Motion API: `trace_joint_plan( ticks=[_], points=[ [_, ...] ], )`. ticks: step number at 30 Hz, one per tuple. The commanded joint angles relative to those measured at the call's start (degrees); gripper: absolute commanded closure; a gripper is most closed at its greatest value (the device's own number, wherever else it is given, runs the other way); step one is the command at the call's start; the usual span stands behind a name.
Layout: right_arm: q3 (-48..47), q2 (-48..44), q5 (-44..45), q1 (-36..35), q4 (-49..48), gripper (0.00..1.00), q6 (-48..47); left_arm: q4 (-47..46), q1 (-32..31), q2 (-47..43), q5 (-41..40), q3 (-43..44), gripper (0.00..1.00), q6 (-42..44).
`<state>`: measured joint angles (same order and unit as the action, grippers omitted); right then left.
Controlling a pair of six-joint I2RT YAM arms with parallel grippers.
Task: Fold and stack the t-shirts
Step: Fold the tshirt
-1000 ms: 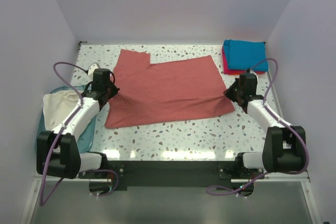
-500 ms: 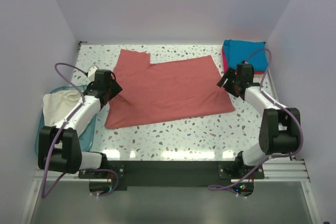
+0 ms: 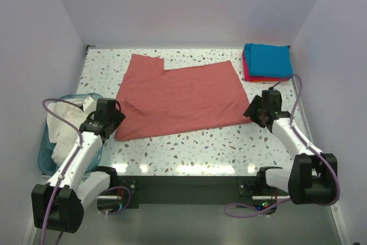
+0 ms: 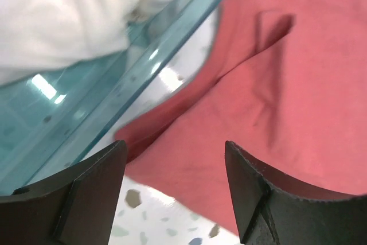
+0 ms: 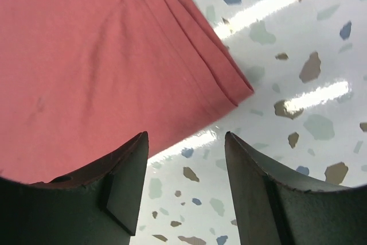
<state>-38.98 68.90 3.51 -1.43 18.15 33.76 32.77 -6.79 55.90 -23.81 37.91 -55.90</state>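
Now, your left hand (image 3: 113, 120) hovers at the 8 o'clock corner of the dusty brick-red t-shirt (image 3: 180, 98), its fingers spread wide with nothing between them. Your right hand (image 3: 256, 111) is at the shirt's 4 o'clock corner, likewise wide open and empty. The shirt lies folded in half across the middle of the desk (image 3: 195, 150). At 1 o'clock the teal-blue t-shirt (image 3: 266, 58) rests folded on the pinkish-red t-shirt (image 3: 248, 68). At 8 o'clock the cream-white t-shirt (image 3: 57, 133) sits in the light-blue bin (image 3: 41, 159).

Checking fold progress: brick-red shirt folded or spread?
Partly folded: brick-red shirt lies flat on the table, with stacked layers visible at its near-right corner.
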Motion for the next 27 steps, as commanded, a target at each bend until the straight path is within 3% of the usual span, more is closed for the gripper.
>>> trace_joint_plan(
  ticks=[1,13,19,22,23,26,27],
  points=[
    [2.2,-1.1,0.6,0.2,0.5,0.41,1.7,3.8,-0.5,-2.4,0.2,-5.0,0.27,-5.8],
    [1.7,5.0,2.7,0.3,-2.7,0.43,4.5,-1.6,-2.6,4.8,1.4,-10.7,0.37,-6.9],
    [0.8,9.5,2.1,0.5,-5.9,0.51,6.0,-4.3,-2.8,9.1,0.6,-11.5,0.45,-5.6],
    [0.4,12.5,2.1,0.5,-7.2,0.6,6.0,-6.1,-2.8,10.8,0.2,-11.5,0.57,-4.3],
    [-0.1,13.1,2.2,0.5,-7.3,0.7,6.1,-6.3,-2.8,11.3,-0.1,-11.0,0.61,-3.9],
    [-1.1,14.5,2.1,0.9,-6.9,0.83,5.6,-7.2,-2.8,13.2,0.1,-9.3,0.82,-1.9],
    [-1.4,14.4,2.0,1.2,-5.9,0.93,5.5,-6.9,-2.8,13.4,0.3,-8.6,0.93,-0.7]
  ],
)
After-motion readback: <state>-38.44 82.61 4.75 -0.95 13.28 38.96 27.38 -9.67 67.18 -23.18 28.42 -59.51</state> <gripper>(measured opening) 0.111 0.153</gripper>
